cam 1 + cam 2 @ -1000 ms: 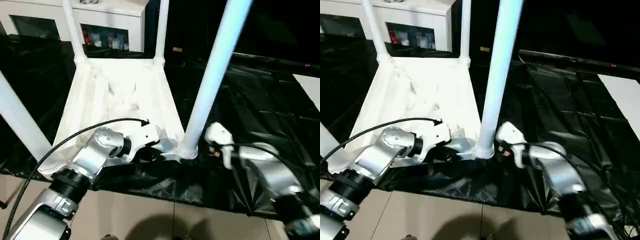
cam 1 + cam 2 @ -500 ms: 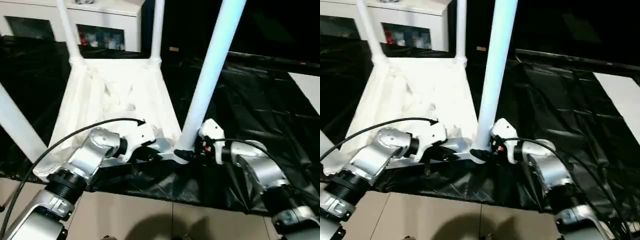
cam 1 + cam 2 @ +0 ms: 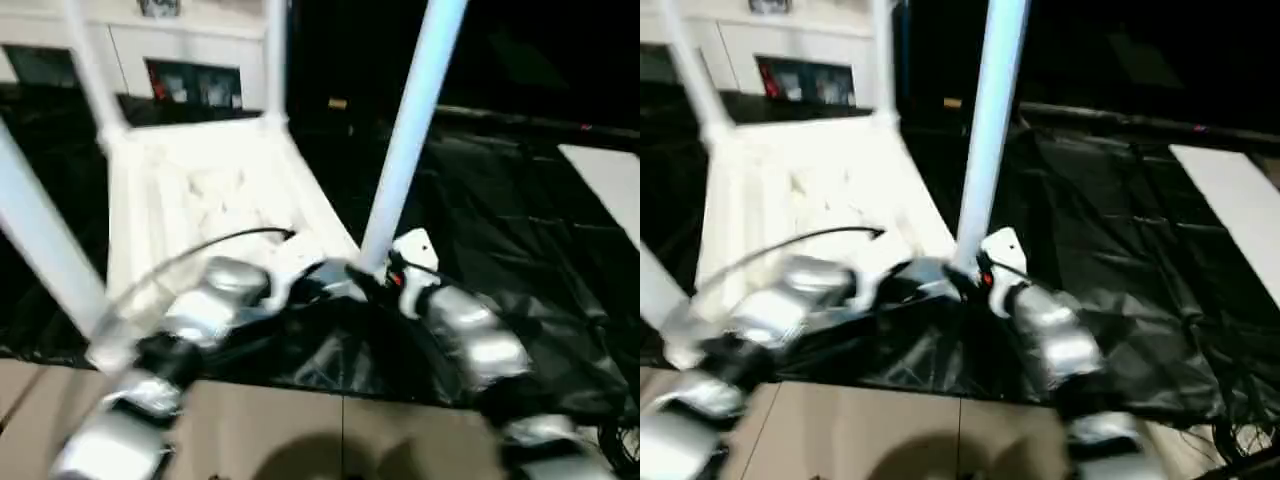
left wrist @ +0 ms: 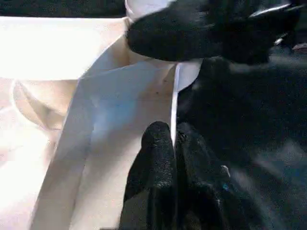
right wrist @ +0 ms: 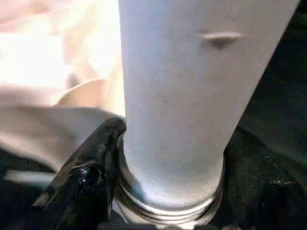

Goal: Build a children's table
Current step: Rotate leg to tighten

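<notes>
The children's table lies upside down on black sheeting, its white ribbed tabletop [image 3: 200, 190] facing up with four tube legs standing in the corner sockets. My left gripper [image 4: 174, 136] is shut on the thin rim of the tabletop beside the near right corner. My right gripper [image 3: 368, 278] is closed around the base of the near right leg [image 3: 405, 140], just above its socket. In the right wrist view one black finger [image 5: 91, 167] presses against that leg [image 5: 177, 96]; the other finger shows at the tube's right side.
Three more legs stand at the far left [image 3: 90, 75], far right [image 3: 275, 60] and near left [image 3: 35, 240]. A white cabinet [image 3: 190, 60] stands behind. A pale board [image 3: 605, 170] lies at the right. The black-covered platform's front edge [image 3: 340, 385] drops to tiled floor.
My right gripper has moved left to the near right leg's base and closed around it. The left gripper stays pinched on the rim. The camera has shifted.
</notes>
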### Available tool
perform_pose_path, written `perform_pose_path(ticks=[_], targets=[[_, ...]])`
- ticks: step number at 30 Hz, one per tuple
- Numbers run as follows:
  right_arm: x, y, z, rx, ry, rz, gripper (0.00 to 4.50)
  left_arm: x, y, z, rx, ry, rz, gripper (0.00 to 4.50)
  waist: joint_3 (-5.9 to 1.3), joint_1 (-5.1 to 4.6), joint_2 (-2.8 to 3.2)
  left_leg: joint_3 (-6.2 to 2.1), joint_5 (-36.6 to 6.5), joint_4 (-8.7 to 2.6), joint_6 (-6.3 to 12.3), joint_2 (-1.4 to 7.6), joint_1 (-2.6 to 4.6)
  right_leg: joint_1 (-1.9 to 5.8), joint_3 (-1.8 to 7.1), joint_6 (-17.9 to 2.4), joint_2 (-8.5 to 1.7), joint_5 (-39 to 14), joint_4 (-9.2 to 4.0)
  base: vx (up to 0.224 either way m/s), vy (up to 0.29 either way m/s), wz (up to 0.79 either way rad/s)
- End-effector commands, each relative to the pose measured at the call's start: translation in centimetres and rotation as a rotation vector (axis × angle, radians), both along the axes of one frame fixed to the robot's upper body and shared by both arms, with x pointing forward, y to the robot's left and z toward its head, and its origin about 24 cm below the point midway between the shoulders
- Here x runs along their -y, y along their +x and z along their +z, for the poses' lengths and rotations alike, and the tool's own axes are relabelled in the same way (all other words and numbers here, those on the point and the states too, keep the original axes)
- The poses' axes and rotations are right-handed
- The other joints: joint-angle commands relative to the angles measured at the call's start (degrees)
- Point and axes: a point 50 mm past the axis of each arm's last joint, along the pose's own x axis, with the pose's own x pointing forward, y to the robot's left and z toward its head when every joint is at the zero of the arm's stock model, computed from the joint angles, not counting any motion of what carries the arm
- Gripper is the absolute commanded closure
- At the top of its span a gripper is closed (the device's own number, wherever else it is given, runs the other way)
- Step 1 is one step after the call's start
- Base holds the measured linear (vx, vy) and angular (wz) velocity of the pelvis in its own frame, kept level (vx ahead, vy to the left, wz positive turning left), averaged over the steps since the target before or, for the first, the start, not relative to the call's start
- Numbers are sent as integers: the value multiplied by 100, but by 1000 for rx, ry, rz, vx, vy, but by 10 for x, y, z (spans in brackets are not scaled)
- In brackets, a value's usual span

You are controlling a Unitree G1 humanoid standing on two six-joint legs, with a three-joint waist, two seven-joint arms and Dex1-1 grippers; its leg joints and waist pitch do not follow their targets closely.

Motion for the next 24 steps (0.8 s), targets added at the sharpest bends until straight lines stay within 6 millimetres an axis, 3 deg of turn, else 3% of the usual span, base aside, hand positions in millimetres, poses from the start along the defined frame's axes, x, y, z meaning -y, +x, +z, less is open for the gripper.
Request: perform_pose_path(ticks=[1, 2, 3, 4, 5, 6, 7, 8, 9, 10, 11, 14, 17, 20, 24], targets=[[-58, -15, -2, -15, 67, 211, 178, 24, 1, 0, 51, -10, 10, 450, -66, 108, 159, -39, -4974, -1218, 51, 388, -478, 696, 96, -330, -23, -1935, 905, -82, 41, -12], [-61, -14, 1, 3, 77, 220, 178, 24, 1, 0, 54, -2, 6, 450, -107, 573, 68, 272, -4919, -1209, 320, 360, -341, 467, 395, -285, 19, -1412, 1183, -53, -53, 13], [-61, -13, 2, 9, 81, 223, 178, 23, 1, 0, 56, 0, 4, 450, -198, 430, -127, 343, -4310, -906, 329, 215, 42, 272, 698, -154, -72, -2353, 985, 57, -92, 7], [-57, -10, 9, 46, 97, 257, 144, 15, 1, 1, 65, 7, -9, 450, -101, 414, -297, 189, -2962, 98, -7, -233, 448, -406, 703, 40, -691, -5773, -343, 57, -92, 7], [-55, -10, 10, 55, 95, 261, 123, 13, 1, 1, 64, 7, -10, 450, -276, 474, -380, 98, -1357, -60, 58, -186, -217, 202, 832, 204, -707, -5409, -98, 108, -46, -39], [-52, -9, 10, 59, 98, 268, 109, 10, 1, 2, 65, 4, -13, 450, -340, 569, -264, 89, -616, -331, -85, -139, -329, 261, 678, 19, -430, -3731, 73, 85, 4, -35], [-49, -9, 11, 64, 105, 280, 107, 7, 1, 2, 69, 1, -19, 450, -349, 547, -283, 89, -495, -356, -87, -139, -294, 227, 650, -103, -329, -2854, 150, 85, 4, -35], [-45, -9, 12, 67, 113, 292, 101, 4, 1, 3, 71, 0, -24, 450, -342, 549, -182, 121, -608, -378, -60, -143, -181, 165, 627, -437, -237, -1879, 206, 0, 0, 0], [-33, -8, 13, 82, 102, 326, 101, -5, -1, 4, 76, -4, -57, 450, -324, 525, -161, 126, -872, -408, -33, -122, -159, 142, 632, -596, -242, -1791, 190, 0, 0, 0], [-29, -7, 13, 86, 97, 339, 74, -8, -2, 4, 77, -4, -68, 450, -330, 508, -164, 140, -1202, -414, -4, -138, -196, 208, 628, -778, -214, -1725, 186, 0, 0, 0], [-26, -7, 13, 90, 90, 345, 64, -10, -2, 5, 76, -5, -76, 450, -342, 501, -172, 150, -1183, -413, 29, -134, -177, 207, 631, -805, -210, -1634, 184, 0, 0, 0], [-6, -4, 16, 123, 44, 404, 55, -22, -12, 8, 72, -41, -180, 450, -349, 481, -170, 165, -874, -422, 155, -117, -179, 230, 630, -985, -205, -1112, 210, 0, 0, 0], [-2, -6, 18, 127, 40, 462, 55, -28, -16, 8, 60, -45, -209, 450, -376, 481, -149, 175, -681, -403, 288, -93, -143, 236, 633, -1187, -202, -546, 265, 0, 0, 0], [3, -12, 20, 119, 22, 597, 55, -36, -25, 11, 47, -54, -289, 450, -399, 484, -168, 190, -320, -365, 485, -97, -146, 258, 629, -1365, -184, 102, 331, 0, 0, 0], [7, -20, 20, 79, -6, 773, 55, -48, -34, 16, 16, -72, -375, 450, -383, 481, -191, 220, -299, -352, 649, -95, -125, 246, 638, -1463, -192, 229, 332, 0, 0, 0]])
